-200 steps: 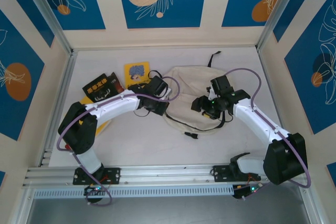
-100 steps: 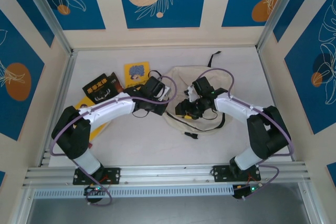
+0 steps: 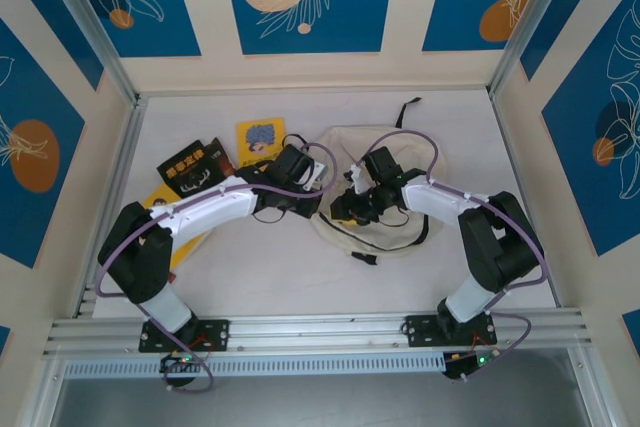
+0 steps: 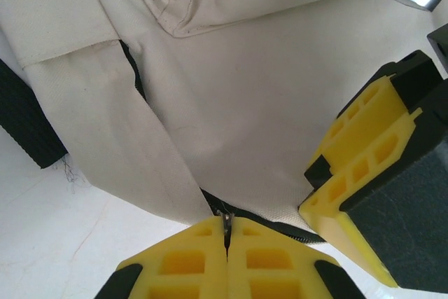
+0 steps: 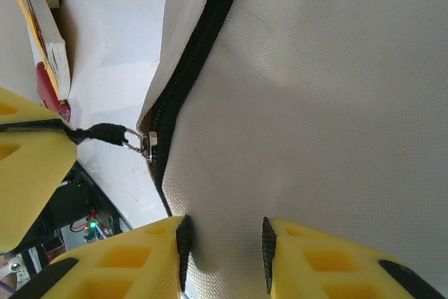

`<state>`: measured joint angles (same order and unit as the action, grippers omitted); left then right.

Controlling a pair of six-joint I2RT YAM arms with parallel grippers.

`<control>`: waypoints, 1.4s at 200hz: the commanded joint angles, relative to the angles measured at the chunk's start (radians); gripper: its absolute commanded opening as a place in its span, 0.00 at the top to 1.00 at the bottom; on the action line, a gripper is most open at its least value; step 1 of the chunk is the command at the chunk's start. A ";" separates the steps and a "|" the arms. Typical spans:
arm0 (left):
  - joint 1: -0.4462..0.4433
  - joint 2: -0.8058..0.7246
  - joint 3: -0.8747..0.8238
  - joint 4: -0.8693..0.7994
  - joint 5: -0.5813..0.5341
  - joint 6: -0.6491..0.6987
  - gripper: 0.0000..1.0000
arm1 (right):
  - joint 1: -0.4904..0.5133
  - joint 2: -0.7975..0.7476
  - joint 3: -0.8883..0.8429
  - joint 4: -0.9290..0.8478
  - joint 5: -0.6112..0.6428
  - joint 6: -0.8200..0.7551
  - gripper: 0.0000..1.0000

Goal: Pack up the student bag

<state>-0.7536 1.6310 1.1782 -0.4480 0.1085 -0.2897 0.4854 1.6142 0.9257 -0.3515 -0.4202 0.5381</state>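
Observation:
The student bag point(image 3: 355, 147) lies flat on the white table, cream fabric with black zipper trim. My left gripper point(image 3: 318, 197) sits at the bag's left edge. In the left wrist view it point(image 4: 226, 232) is shut on the zipper pull's black cord, at the end of the zipper point(image 4: 133, 68). My right gripper point(image 3: 340, 209) is just beside it on the bag. In the right wrist view it point(image 5: 224, 253) is open, pads either side of a patch of cream fabric point(image 5: 315, 103). The metal zipper pull point(image 5: 143, 143) and its cord lead into the left gripper's yellow finger point(image 5: 28, 166).
A small yellow book point(image 3: 261, 138) and a black book point(image 3: 190, 165) lie left of the bag, and another yellow book point(image 3: 190, 242) lies under the left arm. A black strap point(image 3: 408, 107) trails off the bag's far side. Frame walls enclose the table.
My right gripper has swung left across the bag until it is next to the left gripper. The left gripper has stayed in place at the bag's edge.

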 commanded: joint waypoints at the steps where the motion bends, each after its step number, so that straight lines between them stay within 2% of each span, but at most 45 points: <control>1: 0.013 0.010 0.022 0.035 0.025 -0.005 1.00 | 0.004 0.005 -0.020 0.009 -0.028 -0.013 0.68; 28: 0.014 0.021 0.032 0.034 0.021 0.002 1.00 | 0.003 -0.002 -0.034 0.008 -0.028 -0.005 0.80; 59: 0.015 0.044 0.054 0.023 0.017 0.019 1.00 | 0.001 -0.005 -0.049 0.005 -0.036 0.005 1.00; 141: 0.018 0.169 0.166 -0.047 0.036 0.102 1.00 | 0.016 0.006 -0.137 0.067 -0.055 0.095 1.00; 205: 0.025 0.235 0.246 -0.112 -0.082 0.147 1.00 | 0.028 0.014 -0.171 0.063 -0.024 0.125 1.00; 264: 0.048 0.266 0.285 -0.110 -0.105 0.153 1.00 | 0.027 0.012 -0.189 0.039 0.011 0.126 1.00; 280: 0.049 0.275 0.294 -0.115 -0.141 0.150 1.00 | 0.025 0.006 -0.187 0.032 0.020 0.125 1.00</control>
<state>-0.7441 1.8889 1.4208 -0.5922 0.0746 -0.1539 0.4984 1.6142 0.7704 -0.2173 -0.4080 0.6582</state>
